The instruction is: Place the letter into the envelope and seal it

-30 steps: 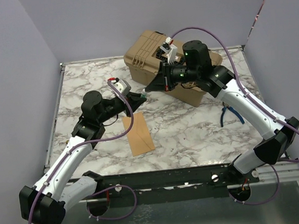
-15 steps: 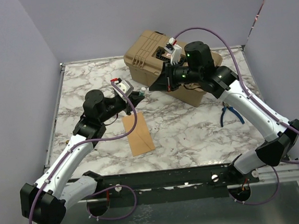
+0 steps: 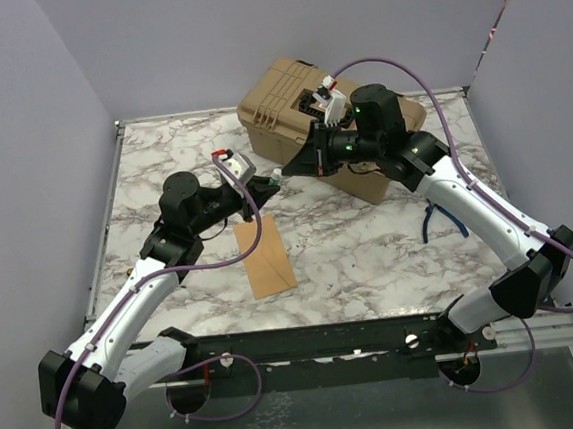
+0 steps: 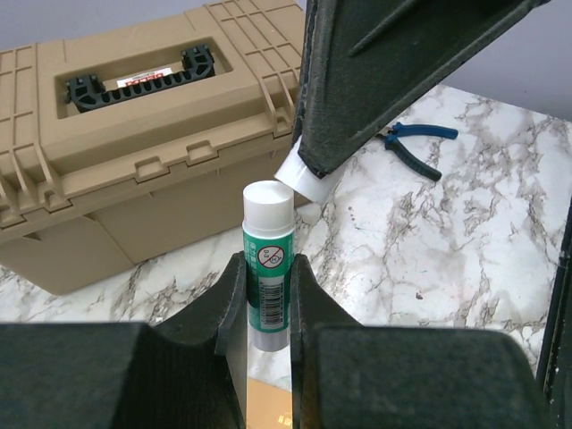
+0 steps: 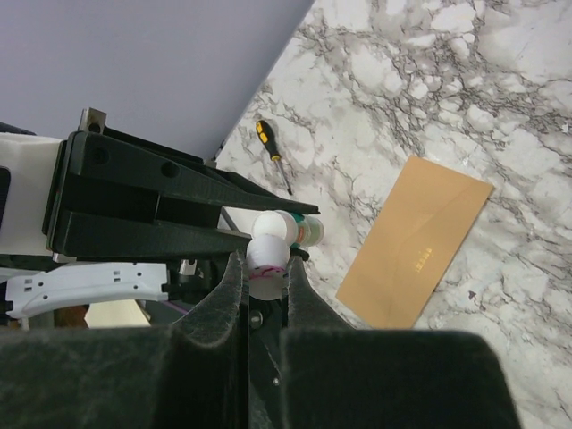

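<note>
The orange-brown envelope (image 3: 264,257) lies flat on the marble table, flap side down; it also shows in the right wrist view (image 5: 416,241). The letter is out of view. My left gripper (image 3: 274,180) (image 4: 268,268) is shut on a green-and-white glue stick (image 4: 268,259), held above the envelope's far end. My right gripper (image 3: 285,169) (image 5: 265,259) is shut on a small white cap (image 5: 266,255) (image 4: 304,179), right beside the stick's white end (image 5: 290,228). Both sets of fingertips meet in the air in front of the toolbox.
A tan plastic toolbox (image 3: 291,99) stands at the back, just behind the grippers. Blue-handled pliers (image 3: 438,219) lie on the right side of the table. A yellow-and-black screwdriver (image 5: 273,152) lies near the left wall.
The left wrist has barely moved and the right wrist has shifted slightly left. Both grips are unchanged and the envelope has not moved.
</note>
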